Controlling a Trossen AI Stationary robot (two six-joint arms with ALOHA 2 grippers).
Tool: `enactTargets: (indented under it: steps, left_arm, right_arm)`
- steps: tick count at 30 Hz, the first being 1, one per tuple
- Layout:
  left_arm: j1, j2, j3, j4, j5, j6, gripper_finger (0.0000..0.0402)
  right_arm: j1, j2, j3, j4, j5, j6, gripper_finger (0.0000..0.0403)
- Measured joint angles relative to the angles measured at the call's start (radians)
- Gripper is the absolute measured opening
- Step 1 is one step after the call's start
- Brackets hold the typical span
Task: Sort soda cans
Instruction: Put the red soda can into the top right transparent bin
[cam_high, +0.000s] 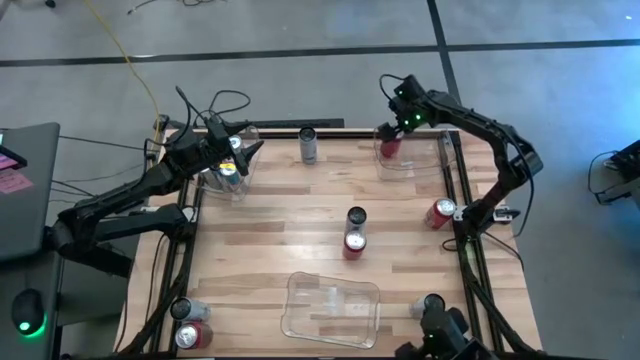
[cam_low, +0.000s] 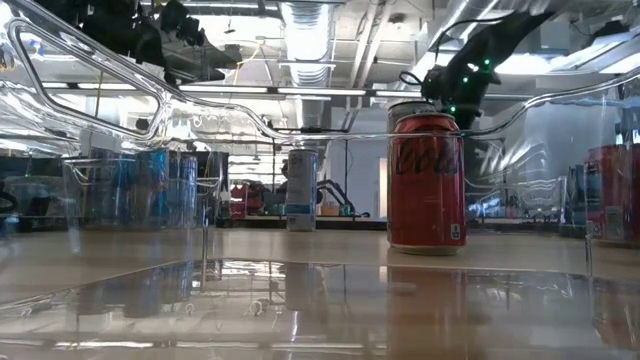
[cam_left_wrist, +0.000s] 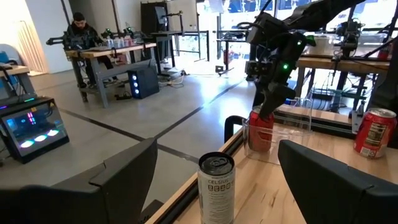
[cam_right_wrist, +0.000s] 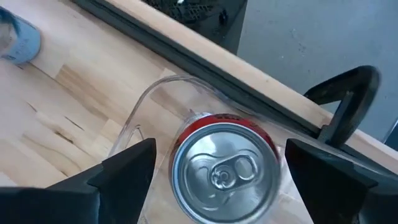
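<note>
One red can (cam_right_wrist: 225, 165) stands in the clear bin (cam_right_wrist: 134, 121) under the right hand (cam_right_wrist: 217, 171), fingers spread wide, gripping nothing

Counter (cam_high: 300, 215): light wooden planks, dark metal rails along its left and right edges. Three clear plastic bins on it: one bin (cam_high: 333, 309) at the near edge, centre; one bin (cam_high: 420, 160) in the far right corner; one bin (cam_high: 235, 172) in the far left corner. Floor (cam_high: 300, 30): grey, crossed by dark seams, with a yellow cable (cam_high: 130, 62) trailing beyond the far left corner. Room beyond: a seated person (cam_left_wrist: 84, 30) at a cluttered workbench (cam_left_wrist: 112, 53); lit computer towers low down.
</note>
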Motion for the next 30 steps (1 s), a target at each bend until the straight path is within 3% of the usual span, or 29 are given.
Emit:
enactTargets:
  steps: [8, 15, 22, 27, 30]
  left_arm:
    - [0.0, 0.0, 0.0, -0.003, 0.0, 0.0, 0.0332]
    - [0.0, 0.0, 0.0, -0.003, 0.0, -0.001, 0.0332]
    - [0.0, 0.0, 0.0, -0.012, 0.0, -0.008, 0.0332]
    - [0.0, 0.0, 0.0, -0.015, 0.0, -0.008, 0.0332]
    - [0.0, 0.0, 0.0, -0.015, 0.0, -0.008, 0.0332]
  right_arm:
    - [-0.008, -0.133, 0.0, -0.055, 0.044, 0.003, 0.0375]
    - [0.012, -0.274, 0.001, -0.254, 0.064, 0.053, 0.0375]
    - [0.147, -0.364, 0.001, -0.427, 0.068, 0.129, 0.0375]
    - [0.272, -0.415, 0.001, -0.55, 0.176, 0.241, 0.0375]
    - [0.338, -0.442, 0.001, -0.607, 0.184, 0.307, 0.0375]
